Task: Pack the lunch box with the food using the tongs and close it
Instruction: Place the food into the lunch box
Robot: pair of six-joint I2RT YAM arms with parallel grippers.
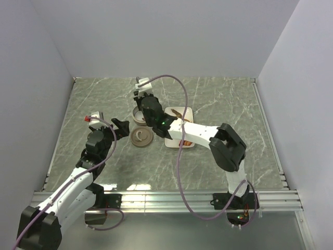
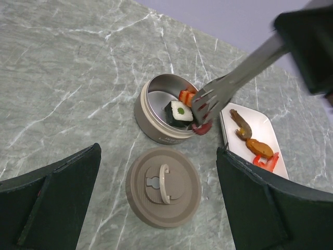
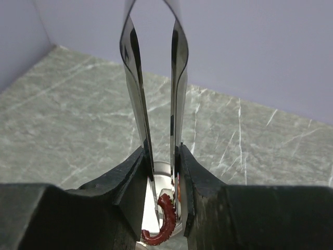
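Nearest us in the right wrist view are the dark fingers of the right gripper (image 3: 162,156), squeezed narrow around the two arms of the tongs (image 3: 136,94). Beyond the fingers, the tong tips pinch a curled red piece (image 3: 161,229). A silvery sliver shows behind it, probably the lunch box, though too little is visible to be sure.

In the left wrist view the left gripper (image 2: 158,151) stands wide and holds nothing. The lid (image 2: 163,186) lies flat just ahead of it. The tongs (image 2: 244,73) slant down from the upper right. Their tips and the red piece (image 2: 202,127) hang over the rim of the lunch box (image 2: 151,125) on the plate side, not over its middle. A dark-and-white cube (image 2: 179,111) and an orange bit are already in the box, just beside the tips. More food waits on the plate (image 2: 270,130), on the far side of the tongs from the lid.

From above, the right gripper (image 1: 151,107) sits over the lunch box (image 1: 138,115), and the left gripper (image 1: 124,127) sits beside the lid (image 1: 141,136).

We judge that letting go here could drop the piece on the rim, so that it falls between box and plate. Lowering the tips further might also shove the light box.
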